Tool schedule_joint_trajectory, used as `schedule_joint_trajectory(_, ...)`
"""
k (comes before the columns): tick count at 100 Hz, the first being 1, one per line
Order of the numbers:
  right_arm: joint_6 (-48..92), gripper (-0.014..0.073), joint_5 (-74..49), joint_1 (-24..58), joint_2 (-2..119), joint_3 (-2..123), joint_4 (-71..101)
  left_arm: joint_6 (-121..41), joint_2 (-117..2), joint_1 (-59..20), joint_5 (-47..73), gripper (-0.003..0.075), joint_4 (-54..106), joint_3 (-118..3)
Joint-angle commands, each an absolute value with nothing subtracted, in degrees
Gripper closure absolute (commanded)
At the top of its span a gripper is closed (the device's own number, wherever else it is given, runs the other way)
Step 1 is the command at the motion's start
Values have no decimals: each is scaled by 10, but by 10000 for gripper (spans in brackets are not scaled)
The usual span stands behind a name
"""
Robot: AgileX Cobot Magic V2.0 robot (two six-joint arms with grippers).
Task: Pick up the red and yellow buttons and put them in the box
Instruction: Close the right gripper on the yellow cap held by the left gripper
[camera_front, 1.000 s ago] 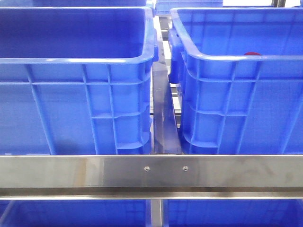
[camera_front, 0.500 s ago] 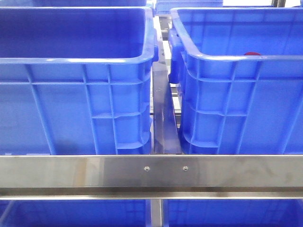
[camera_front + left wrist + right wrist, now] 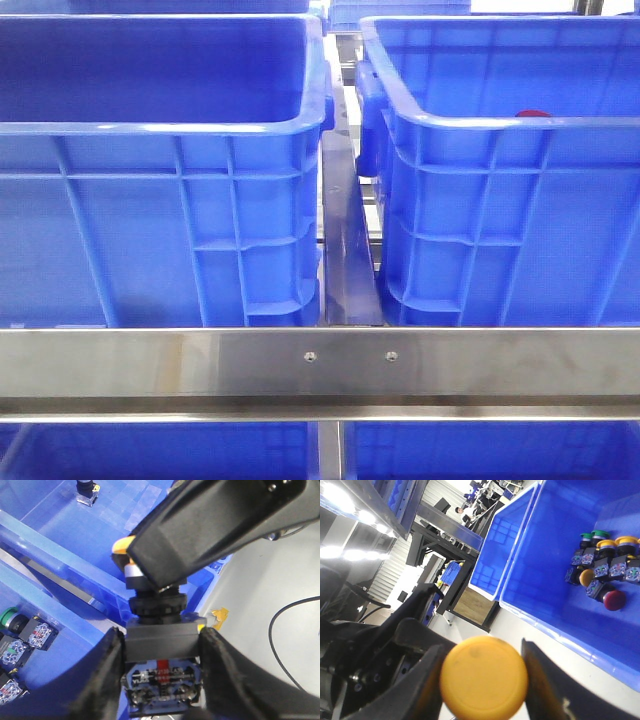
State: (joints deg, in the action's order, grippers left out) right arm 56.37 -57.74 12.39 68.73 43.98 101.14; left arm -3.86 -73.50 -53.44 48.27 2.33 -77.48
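Observation:
Both grippers are out of the front view. My left gripper (image 3: 161, 652) is shut on the black body of a yellow button (image 3: 121, 546). A black finger (image 3: 210, 525) of my right gripper covers that button's cap. In the right wrist view, my right gripper (image 3: 484, 676) holds the round yellow cap (image 3: 484, 672) between its fingers. The box (image 3: 500, 190), a blue ribbed crate, stands at the right of the front view. A glossy red button (image 3: 533, 114) peeks over its near rim.
Another blue ribbed crate (image 3: 150, 200) stands left of the box, with a steel rail (image 3: 320, 365) across the front. A crate (image 3: 555, 565) holds several yellow, green and red (image 3: 614, 599) buttons. A green button (image 3: 7, 616) and contact blocks lie below the left gripper.

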Motion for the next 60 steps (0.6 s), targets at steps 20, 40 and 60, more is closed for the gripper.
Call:
schedule_joint_trajectory(20, 572, 433, -598, 124, 676, 461, 1079, -38, -719, -538, 451, 146, 23, -793)
schedule_joint_trajectory(40, 608, 433, -550, 124, 676, 461, 1079, -38, -719, -538, 463, 146, 15, -793)
schedule_joint_trajectory(60, 631, 433, -512, 121, 676, 461, 1082, -27, -709, -536, 462, 153, -11, -793)
